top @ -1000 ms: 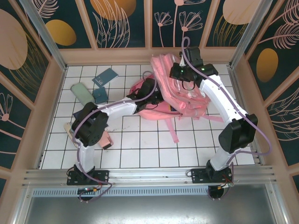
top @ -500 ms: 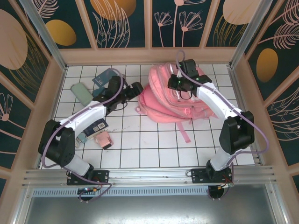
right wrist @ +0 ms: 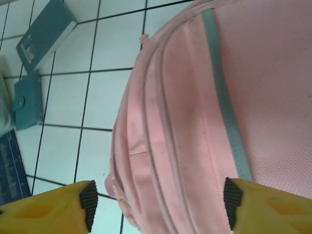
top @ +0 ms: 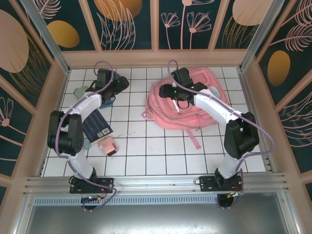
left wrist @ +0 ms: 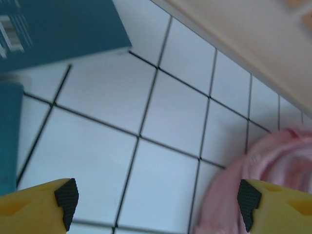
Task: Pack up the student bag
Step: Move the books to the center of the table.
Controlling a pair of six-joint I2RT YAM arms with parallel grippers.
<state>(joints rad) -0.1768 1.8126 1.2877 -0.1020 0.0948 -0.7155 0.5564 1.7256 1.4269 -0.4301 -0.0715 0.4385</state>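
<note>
The big soft pink fabric student bag (top: 195, 105) lies flat on the right side of the white tiled worktop (top: 146, 146), I'd guess parked there for loading. The right tool (right wrist: 158, 207) hovers over it, fingers spread and empty, arm bent across the bag. The left tool (left wrist: 156, 202), also spread, reaches far-left by a flat teal booklet (left wrist: 53, 29), probably after something to pack.

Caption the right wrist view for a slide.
Right gripper open over the pink student bag, teal book nearby on white tiles.
</note>
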